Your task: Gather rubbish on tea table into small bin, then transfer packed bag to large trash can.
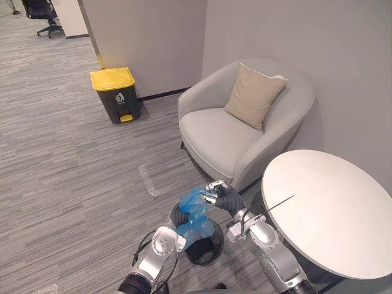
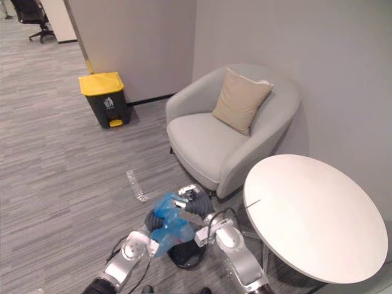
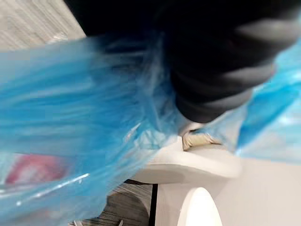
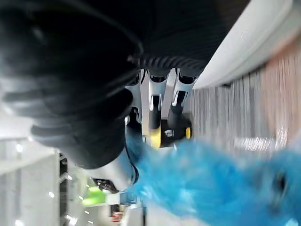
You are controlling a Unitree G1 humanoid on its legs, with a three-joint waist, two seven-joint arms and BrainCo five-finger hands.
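A blue plastic bag (image 1: 195, 217) hangs bunched just above the small black bin (image 1: 207, 250), on the floor left of the round white tea table (image 1: 331, 208). My right hand (image 1: 218, 195) opens at the bag's upper edge; in the right wrist view its fingers (image 4: 155, 101) and thumb stand apart by the blue plastic (image 4: 211, 183). My left hand (image 1: 180, 216) is pressed into the bag's left side, its fingers buried in the film. Something red (image 3: 33, 169) shows through the bag. The large dark trash can (image 1: 116, 93) with a yellow lid stands far off by the wall.
A grey armchair (image 1: 214, 138) with a beige cushion (image 1: 254, 95) stands right behind the bin, next to the table. A thin cable-tie end sticks out from my right arm over the table's left edge. Tape marks (image 1: 148, 179) lie on the carpet towards the trash can.
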